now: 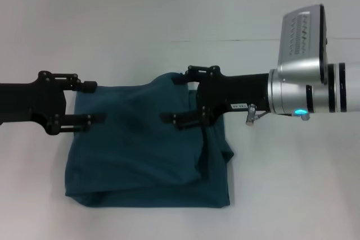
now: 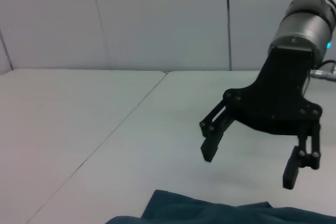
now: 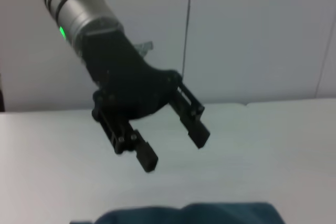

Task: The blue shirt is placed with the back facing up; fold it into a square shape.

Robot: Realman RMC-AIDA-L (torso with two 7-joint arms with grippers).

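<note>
— Where are your jaws?
— My left gripper (image 1: 93, 103) hangs spread wide, empty, over the blue shirt (image 1: 135, 155) on the white tabletop (image 1: 169, 9). My right gripper (image 1: 180, 98) gapes too, empty, above its far edge.
— Any writing?
— Nothing readable.

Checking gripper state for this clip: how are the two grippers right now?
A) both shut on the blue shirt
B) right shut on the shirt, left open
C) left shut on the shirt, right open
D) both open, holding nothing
D: the left gripper and right gripper both hang open above the blue shirt, fingers apart and empty.
</note>
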